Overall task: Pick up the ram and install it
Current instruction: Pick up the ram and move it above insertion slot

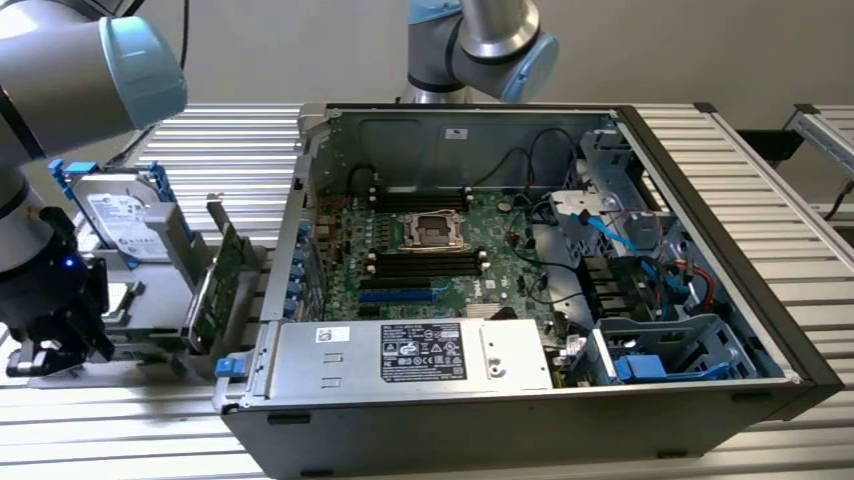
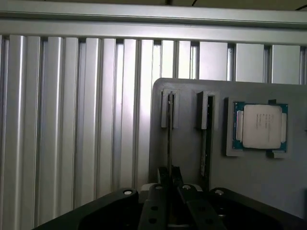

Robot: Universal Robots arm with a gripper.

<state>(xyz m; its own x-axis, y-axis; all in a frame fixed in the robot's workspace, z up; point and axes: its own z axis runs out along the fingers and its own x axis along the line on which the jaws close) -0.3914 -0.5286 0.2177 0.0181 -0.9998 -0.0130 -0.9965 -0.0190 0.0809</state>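
The ram (image 2: 169,134) shows edge-on in the wrist view as a thin dark stick standing in a slot of the grey holder (image 2: 187,158). My gripper (image 2: 170,184) is shut on the ram's near end, with one black finger on each side. A second thin stick (image 2: 206,139) stands in the neighbouring slot. In the exterior view my gripper (image 1: 54,345) hangs low at that view's left, over the holder (image 1: 147,300) beside the open computer case (image 1: 534,440). The motherboard (image 1: 400,250) lies in the case with dark memory slots (image 1: 424,265) beside the processor socket.
A processor chip (image 2: 261,127) lies in a recess of the holder. A silver hard drive (image 1: 120,215) and a green expansion card (image 1: 220,290) stand upright on the holder next to the case wall. Another arm (image 1: 481,40) rises behind the case. Ribbed aluminium table (image 2: 72,120) surrounds everything.
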